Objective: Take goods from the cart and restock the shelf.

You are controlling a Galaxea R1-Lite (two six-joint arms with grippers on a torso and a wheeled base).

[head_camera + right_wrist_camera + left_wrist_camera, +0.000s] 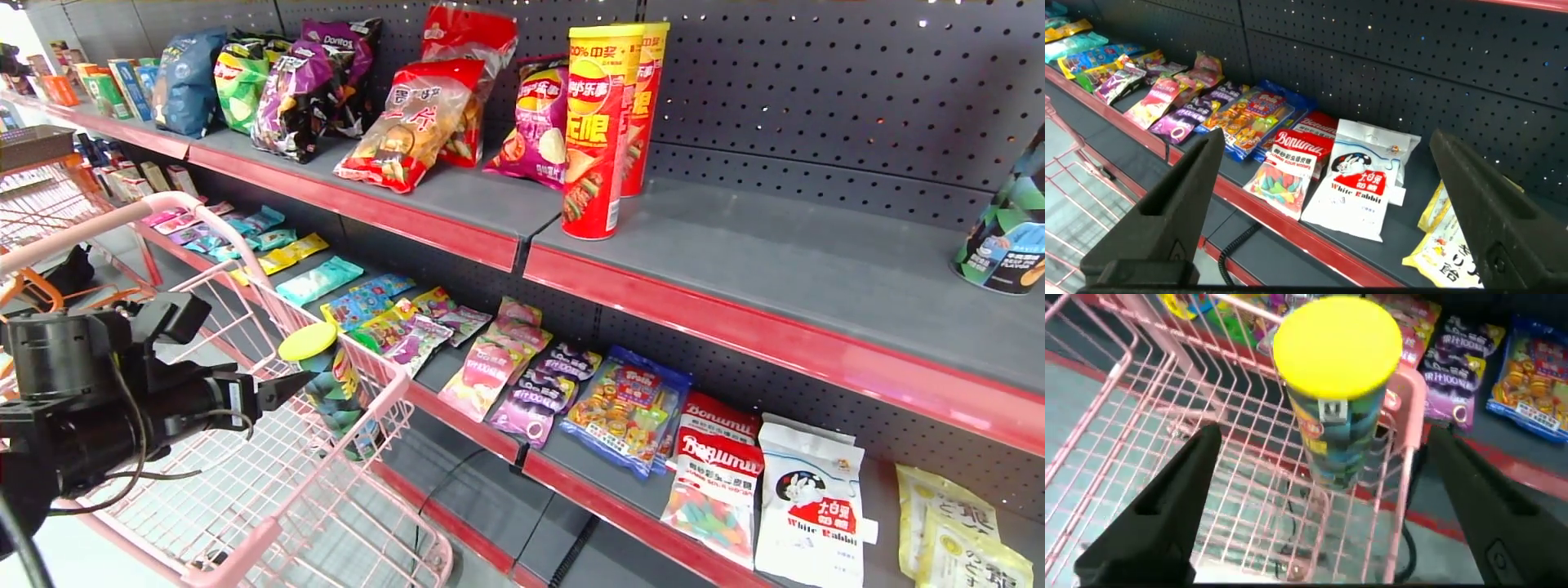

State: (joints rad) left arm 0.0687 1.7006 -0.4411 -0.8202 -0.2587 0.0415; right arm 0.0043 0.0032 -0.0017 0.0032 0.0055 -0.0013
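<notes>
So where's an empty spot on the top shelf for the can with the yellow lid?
The big bare patch is on the upper shelf, between the red tubes and the dark can at the right end. Left of the tubes, chip bags crowd it. The lower shelf is packed with candy packets.

A tall can [1337, 445] with a yellow lid [1337, 345] is seen standing upright in a corner of a pink wire cart [1234, 433], close against the cart's rim. The left gripper [1324, 434] is held over the cart, its dark fingers [1180, 490] spread wide; the can is framed between them and touched by neither. Beyond the rim, a purple packet [1458, 363] and a blue packet [1539, 371] are laid flat on a shelf with a red front edge [1503, 469].
</notes>
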